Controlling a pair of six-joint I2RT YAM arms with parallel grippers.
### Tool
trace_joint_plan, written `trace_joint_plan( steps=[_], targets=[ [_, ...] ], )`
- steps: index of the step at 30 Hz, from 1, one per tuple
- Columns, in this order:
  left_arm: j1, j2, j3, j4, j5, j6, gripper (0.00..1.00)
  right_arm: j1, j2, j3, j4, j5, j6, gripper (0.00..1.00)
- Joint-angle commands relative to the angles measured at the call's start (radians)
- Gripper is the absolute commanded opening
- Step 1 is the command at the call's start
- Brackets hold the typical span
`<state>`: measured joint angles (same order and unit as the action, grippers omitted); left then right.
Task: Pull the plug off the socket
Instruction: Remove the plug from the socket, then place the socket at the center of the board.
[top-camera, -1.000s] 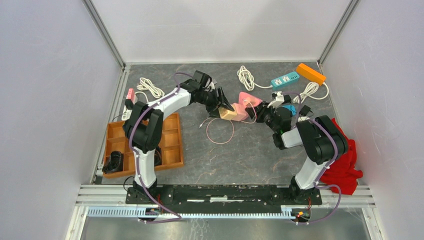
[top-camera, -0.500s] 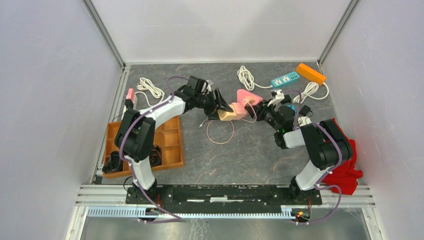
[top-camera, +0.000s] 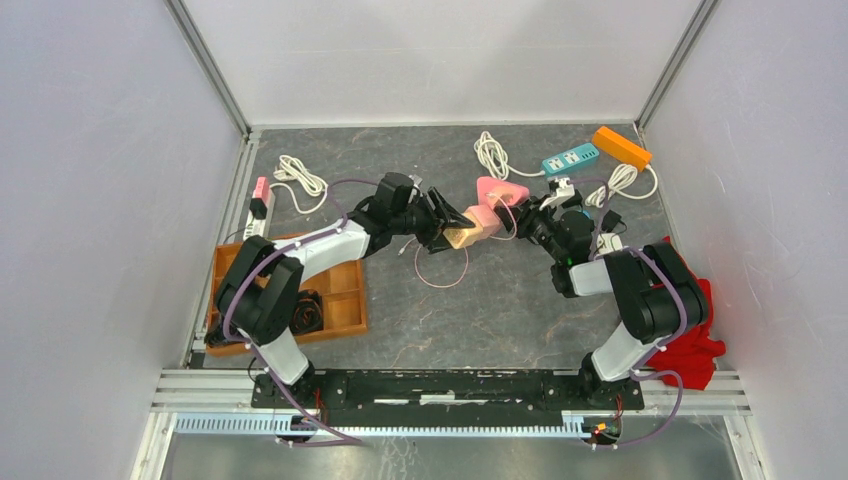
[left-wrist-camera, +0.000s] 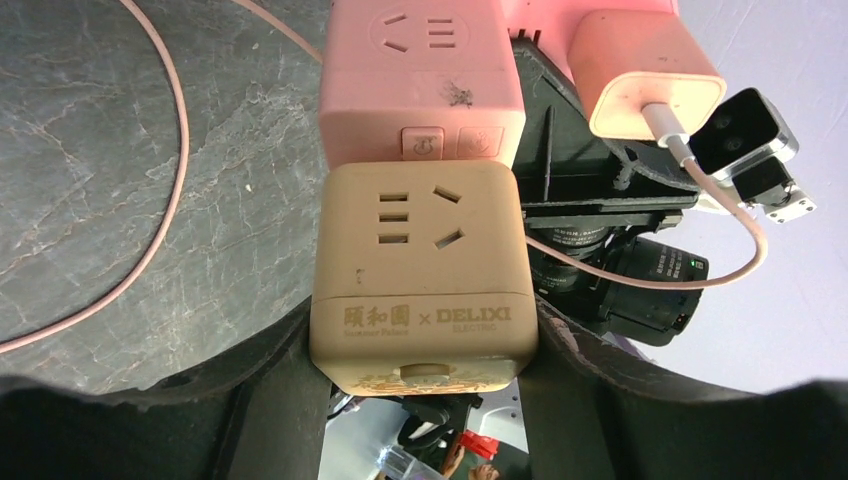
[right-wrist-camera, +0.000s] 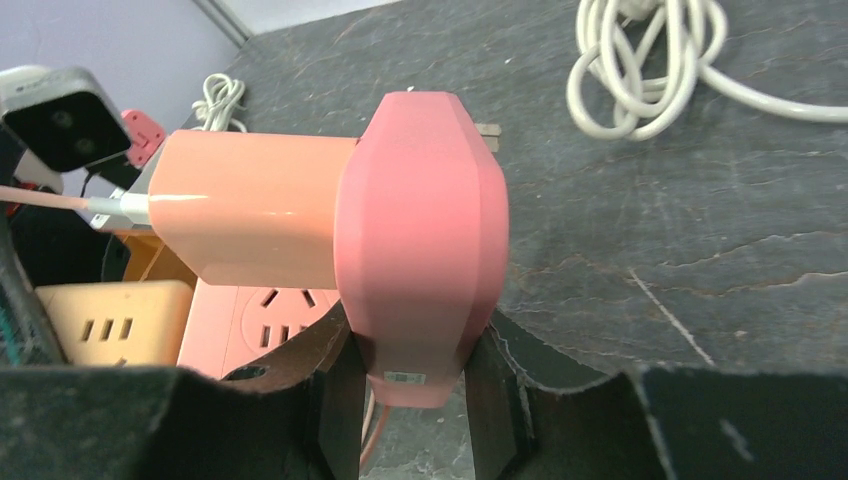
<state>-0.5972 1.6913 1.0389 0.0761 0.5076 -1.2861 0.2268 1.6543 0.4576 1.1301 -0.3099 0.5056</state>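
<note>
While left fingers (left-wrist-camera: 270, 400) clamp the beige cube (left-wrist-camera: 420, 270) and right fingers (right-wrist-camera: 492, 400) pinch the pink adapter (right-wrist-camera: 420, 240), a crooked pull could slip either grip.

1. "DELIXI", with smaller "ELECTRIC" beneath, is printed on the beige cube socket (left-wrist-camera: 423, 275).
2. Chinese characters and "×" are printed left of it.
3. The small label (right-wrist-camera: 403, 378) on the pink socket body (right-wrist-camera: 420, 240) cannot be read.

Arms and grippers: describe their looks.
Left arm has white links and black joints; right arm looks mostly black with a white lower link. A purple cable loops along each. Left gripper and right gripper have black fingers.
</note>
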Motion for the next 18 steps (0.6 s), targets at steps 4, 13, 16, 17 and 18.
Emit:
trace_joint_plan(
  steps=[4,13,16,17,18],
  targets=[
    [0.021,-0.218,-0.021,0.056,0.105,-0.041,0.02,-0.041,0.017,0.008,-0.020,0.144,-0.105,0.00],
    [0.144,-0.377,-0.145,0.053,0.144,0.014,0.02,-0.042,0.090,0.051,-0.001,-0.015,-0.050,0.00],
    [0.160,-0.384,-0.155,0.098,0.182,0.051,0.02,-0.041,0.142,0.089,0.022,-0.139,-0.008,0.00],
    [0.164,-0.387,-0.164,0.124,0.197,0.063,0.02,-0.039,0.158,0.107,0.019,-0.169,0.000,0.01],
    [0.169,-0.391,-0.177,0.146,0.220,0.079,0.02,-0.038,0.173,0.127,0.010,-0.194,0.008,0.06]
  ],
)
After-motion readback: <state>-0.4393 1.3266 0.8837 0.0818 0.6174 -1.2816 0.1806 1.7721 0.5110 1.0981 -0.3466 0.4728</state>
